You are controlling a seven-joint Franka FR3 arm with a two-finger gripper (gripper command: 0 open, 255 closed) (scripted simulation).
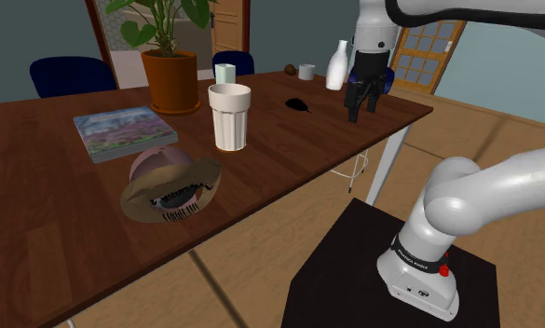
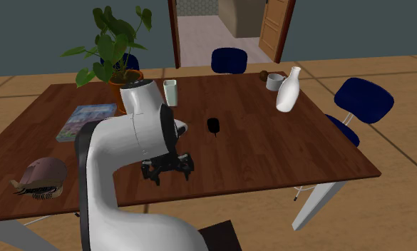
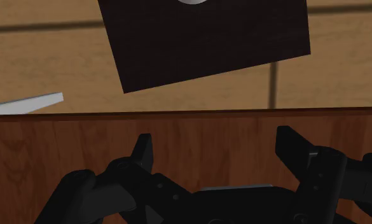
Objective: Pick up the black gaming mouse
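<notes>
End effector (image 1: 361,108), fingers spread and empty, hangs apart from the small, low, rounded black mouse (image 1: 299,103).

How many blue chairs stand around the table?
3 blue chairs: one by the potted plant, one before the doorway, one at the table end by the white vase. The arm may hide more.

I've got a dark wood table (image 1: 289,158) w/ book (image 1: 126,130), plant pot (image 1: 172,82), tumbler (image 1: 229,116), black mouse (image 1: 299,103), white bottle (image 1: 336,66), mug (image 1: 306,72), brown hat-like obj (image 1: 170,184).
</notes>
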